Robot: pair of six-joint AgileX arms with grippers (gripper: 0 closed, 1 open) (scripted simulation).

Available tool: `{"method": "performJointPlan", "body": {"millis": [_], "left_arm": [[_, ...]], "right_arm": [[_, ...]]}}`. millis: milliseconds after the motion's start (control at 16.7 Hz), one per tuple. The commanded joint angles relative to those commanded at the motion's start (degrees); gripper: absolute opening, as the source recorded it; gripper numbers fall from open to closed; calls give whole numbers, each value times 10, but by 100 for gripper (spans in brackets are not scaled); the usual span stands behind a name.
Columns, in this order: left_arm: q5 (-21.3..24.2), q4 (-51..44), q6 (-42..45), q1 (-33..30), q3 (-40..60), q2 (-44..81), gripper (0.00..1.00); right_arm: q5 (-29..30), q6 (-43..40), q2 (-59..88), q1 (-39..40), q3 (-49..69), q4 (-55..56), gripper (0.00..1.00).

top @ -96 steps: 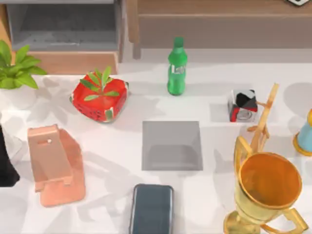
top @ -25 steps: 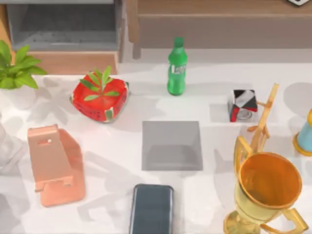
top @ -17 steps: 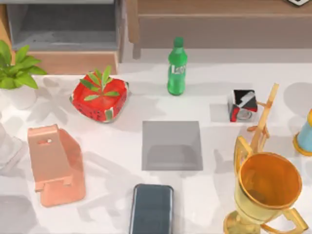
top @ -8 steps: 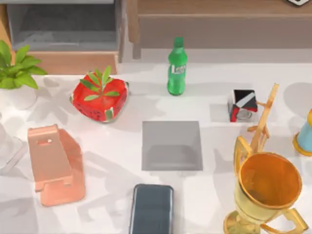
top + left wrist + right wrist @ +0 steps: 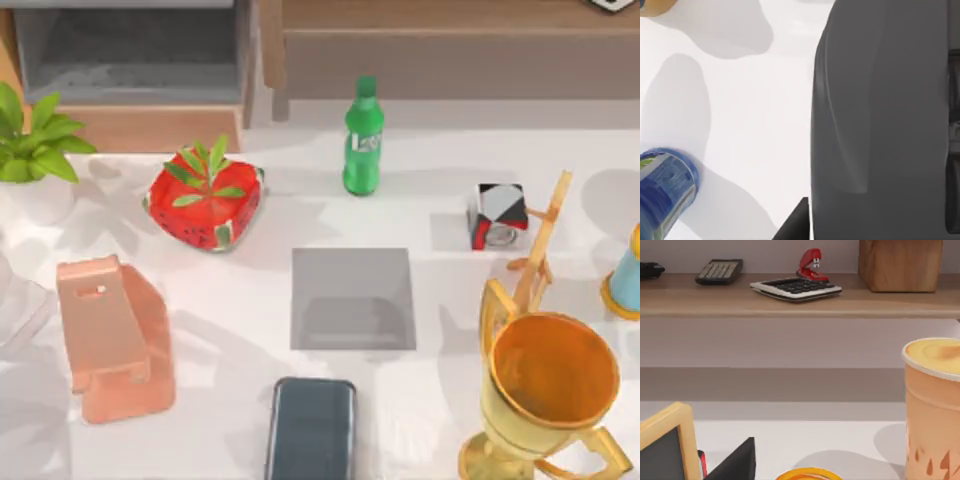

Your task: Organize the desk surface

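Desk surface [image 5: 230, 320] spreads white under everything you see. Gold trophy [image 5: 545, 395] stands at its right front, pink phone stand [image 5: 110, 335] at left, grey mat [image 5: 353, 298] in the middle, dark phone [image 5: 311, 428] just before it. You cannot tell how either arm's jaws stand.
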Motion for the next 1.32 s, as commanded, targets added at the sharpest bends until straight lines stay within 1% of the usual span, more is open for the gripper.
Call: {"method": "performJointPlan", "body": {"millis": [120, 300, 660, 840, 960, 1080, 1200, 1320], "left_arm": [[4, -1, -50, -61, 63, 21, 0], [9, 3, -138, -175, 160, 86, 0], [19, 15, -326, -427, 328, 283, 0], [22, 17, -411, -533, 384, 389, 0], [22, 17, -458, -586, 408, 454, 0], [20, 15, -494, -623, 422, 506, 0], [19, 14, -516, -644, 428, 537, 0], [19, 14, -521, -649, 429, 545, 0]], "right_arm": [[0, 0, 0, 0, 0, 0, 100], [0, 0, 0, 0, 0, 0, 100], [0, 0, 0, 0, 0, 0, 100], [0, 0, 0, 0, 0, 0, 100], [0, 0, 0, 0, 0, 0, 100], [0, 0, 0, 0, 0, 0, 100], [0, 0, 0, 0, 0, 0, 100], [0, 0, 0, 0, 0, 0, 100]]}}
